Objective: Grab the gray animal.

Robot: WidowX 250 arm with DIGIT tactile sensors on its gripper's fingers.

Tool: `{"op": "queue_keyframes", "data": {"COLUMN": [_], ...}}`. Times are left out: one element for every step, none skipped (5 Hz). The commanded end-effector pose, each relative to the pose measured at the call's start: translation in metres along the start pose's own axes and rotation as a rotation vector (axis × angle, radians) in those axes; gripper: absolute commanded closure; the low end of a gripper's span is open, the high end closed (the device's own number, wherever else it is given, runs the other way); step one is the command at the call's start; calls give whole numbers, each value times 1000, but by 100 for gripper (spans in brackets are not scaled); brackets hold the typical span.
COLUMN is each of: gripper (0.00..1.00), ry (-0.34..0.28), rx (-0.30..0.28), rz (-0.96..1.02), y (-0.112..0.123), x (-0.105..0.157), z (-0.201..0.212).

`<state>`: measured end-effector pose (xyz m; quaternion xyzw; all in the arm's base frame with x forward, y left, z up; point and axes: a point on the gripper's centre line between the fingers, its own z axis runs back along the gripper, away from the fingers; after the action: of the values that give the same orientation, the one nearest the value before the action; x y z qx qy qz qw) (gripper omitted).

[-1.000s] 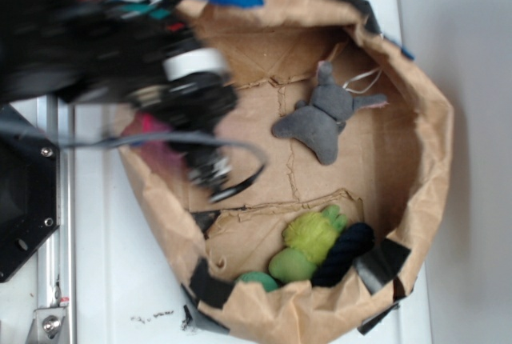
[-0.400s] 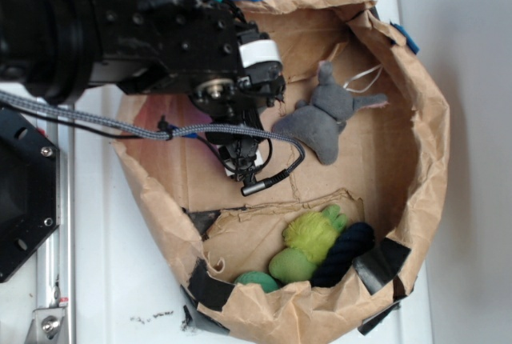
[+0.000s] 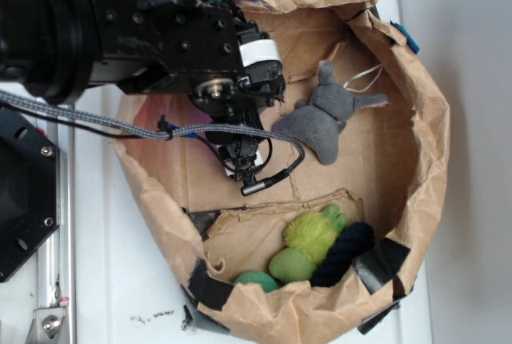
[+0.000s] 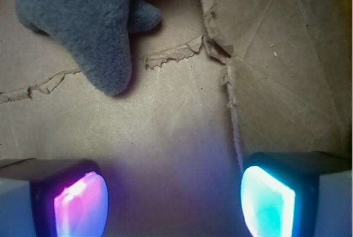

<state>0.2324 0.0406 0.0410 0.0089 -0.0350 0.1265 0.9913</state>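
Observation:
The gray animal (image 3: 326,115) lies flat on the brown paper floor of the bag (image 3: 424,104), limbs splayed, with a thin white string loop (image 3: 364,80) by its head. My gripper (image 3: 240,132) hangs over the bag floor just left of the toy, not touching it. In the wrist view the gray animal (image 4: 88,22) fills the upper left, and one limb points down toward my open gripper (image 4: 174,204). Only bare paper lies between the glowing pink fingertip (image 4: 80,204) and the cyan one (image 4: 267,201).
A yellow-green fuzzy toy (image 3: 308,240), a green ball (image 3: 258,280) and a dark navy rope-like toy (image 3: 344,252) sit at the bag's lower side. The bag's crumpled walls rise all round. A grey braided cable (image 3: 120,124) crosses under the arm.
One second ago the arm was blurred and farther left; it has swung right toward the gray animal and has held still since 0.4 s ago. The toys have not moved.

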Motion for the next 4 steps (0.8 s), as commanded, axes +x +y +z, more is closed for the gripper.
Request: {"op": "queue_keyframes", "data": {"gripper": [0, 0, 0, 0], "ry": [-35, -48, -48, -49], "rx": [-74, -75, -87, -106], "rz": [11, 23, 30, 27], "y": [6, -6, -11, -13], "x": [-39, -31, -21, -16], "z": [70, 89, 96, 104]}}
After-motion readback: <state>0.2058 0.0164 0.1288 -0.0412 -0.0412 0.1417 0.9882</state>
